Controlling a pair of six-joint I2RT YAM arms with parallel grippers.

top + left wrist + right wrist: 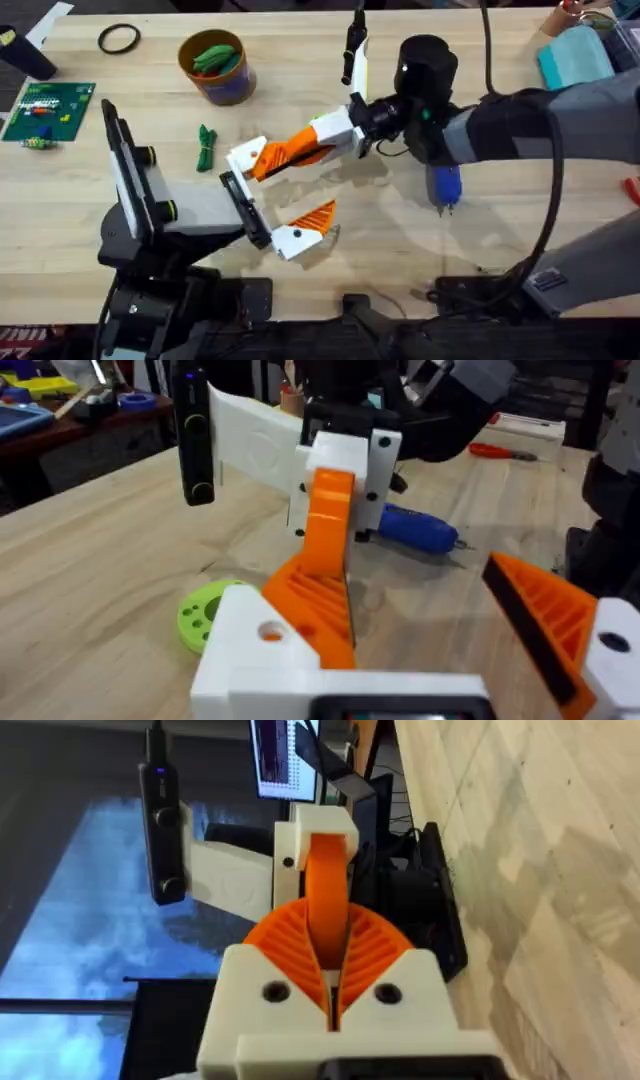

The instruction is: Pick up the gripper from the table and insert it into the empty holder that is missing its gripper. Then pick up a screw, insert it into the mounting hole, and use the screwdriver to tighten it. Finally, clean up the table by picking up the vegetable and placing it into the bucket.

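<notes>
The right gripper (296, 150) is reaching across the bench (520, 230) with its jaws clamped on one orange finger of the left gripper (284, 196), whose jaws are standing wide apart. The screwdriver (445, 187) is lying on the bench under the right arm, right of the grippers. The vegetable (206, 147) is lying just left of the grippers, and the bucket (216, 66) is sitting beyond it with green pieces inside, a black ring (119, 38) further left.
</notes>
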